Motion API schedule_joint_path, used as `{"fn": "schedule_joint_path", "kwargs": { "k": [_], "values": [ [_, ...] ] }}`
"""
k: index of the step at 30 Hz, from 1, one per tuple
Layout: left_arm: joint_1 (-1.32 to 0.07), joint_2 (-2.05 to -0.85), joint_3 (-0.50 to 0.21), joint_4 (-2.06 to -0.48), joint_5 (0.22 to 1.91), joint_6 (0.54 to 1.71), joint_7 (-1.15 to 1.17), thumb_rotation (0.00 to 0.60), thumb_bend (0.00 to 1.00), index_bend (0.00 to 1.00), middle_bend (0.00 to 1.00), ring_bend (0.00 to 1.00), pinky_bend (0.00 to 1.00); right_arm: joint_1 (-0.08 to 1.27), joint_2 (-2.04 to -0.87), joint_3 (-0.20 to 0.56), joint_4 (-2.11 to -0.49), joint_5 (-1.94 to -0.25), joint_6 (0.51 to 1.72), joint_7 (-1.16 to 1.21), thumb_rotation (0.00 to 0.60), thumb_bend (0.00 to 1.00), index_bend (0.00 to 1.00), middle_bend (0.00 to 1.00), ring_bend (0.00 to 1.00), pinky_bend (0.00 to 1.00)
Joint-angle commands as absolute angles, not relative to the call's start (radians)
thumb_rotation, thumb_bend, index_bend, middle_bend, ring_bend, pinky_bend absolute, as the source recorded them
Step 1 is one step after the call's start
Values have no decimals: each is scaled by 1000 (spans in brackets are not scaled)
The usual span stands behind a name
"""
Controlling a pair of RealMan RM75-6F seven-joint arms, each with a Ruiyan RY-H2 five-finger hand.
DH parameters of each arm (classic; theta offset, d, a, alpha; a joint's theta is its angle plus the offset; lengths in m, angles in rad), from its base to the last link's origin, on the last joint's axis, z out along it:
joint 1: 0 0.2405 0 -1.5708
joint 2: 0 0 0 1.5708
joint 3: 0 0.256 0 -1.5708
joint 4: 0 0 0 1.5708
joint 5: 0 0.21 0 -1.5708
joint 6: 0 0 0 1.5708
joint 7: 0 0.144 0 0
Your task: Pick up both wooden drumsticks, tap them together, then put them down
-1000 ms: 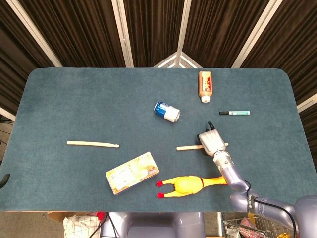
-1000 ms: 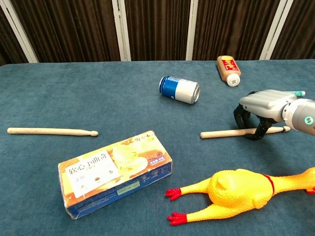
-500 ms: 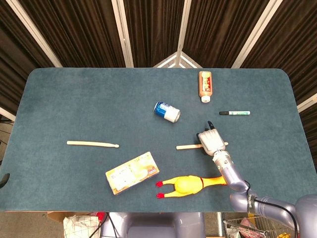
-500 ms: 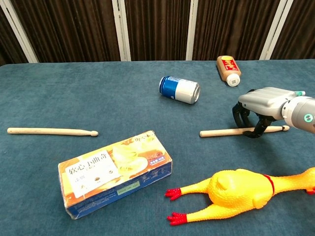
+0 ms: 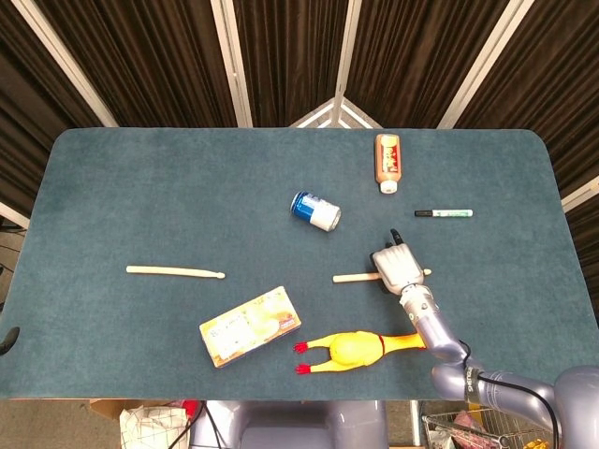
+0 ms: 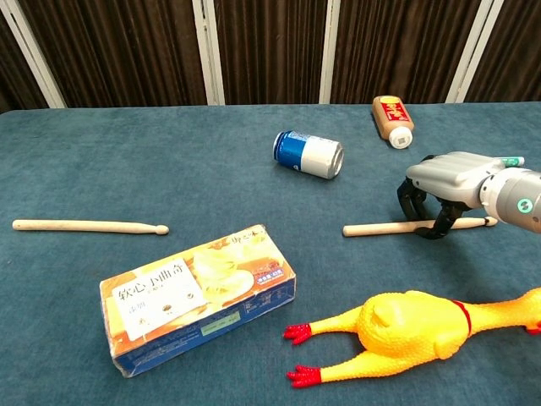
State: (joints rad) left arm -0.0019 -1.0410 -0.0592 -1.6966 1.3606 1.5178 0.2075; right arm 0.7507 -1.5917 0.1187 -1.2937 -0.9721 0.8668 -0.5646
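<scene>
Drumstick (image 6: 376, 228) under right hand (image 6: 445, 174), between can (image 6: 308, 155) and rubber chicken (image 6: 406, 326).

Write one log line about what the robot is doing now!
right hand over right drumstick, fingers around it, stick on table | left drumstick untouched | left hand barely seen

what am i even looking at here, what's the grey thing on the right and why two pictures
Both pictures show one moment from the robot's own cameras: the head view looks down from above, the chest view looks low across the table. The grey thing is its right hand, fingers arched over one wooden drumstick; whether it grips yet is unclear. The other drumstick lies alone on the left. Also lying there: a can, bottle, marker, box and rubber chicken. Only a black fingertip of the left hand is visible, at the left edge of the head view.
</scene>
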Motion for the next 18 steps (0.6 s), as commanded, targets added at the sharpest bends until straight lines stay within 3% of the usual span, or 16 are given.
{"fn": "schedule_joint_path", "kwargs": {
  "k": [1, 18],
  "values": [
    [-2, -1041, -59, -1697, 1360, 1518, 207, 600, 387, 71, 0, 0, 0, 752, -1595, 118, -1292, -970, 868, -564, 600, 397, 563, 544, 321, 0],
    [-5, -1042, -56, -1699, 1361, 1512, 208, 600, 386, 71, 0, 0, 0, 753, -1597, 112, -1287, -976, 874, -559, 600, 464, 601, 607, 356, 0]
  ]
}}
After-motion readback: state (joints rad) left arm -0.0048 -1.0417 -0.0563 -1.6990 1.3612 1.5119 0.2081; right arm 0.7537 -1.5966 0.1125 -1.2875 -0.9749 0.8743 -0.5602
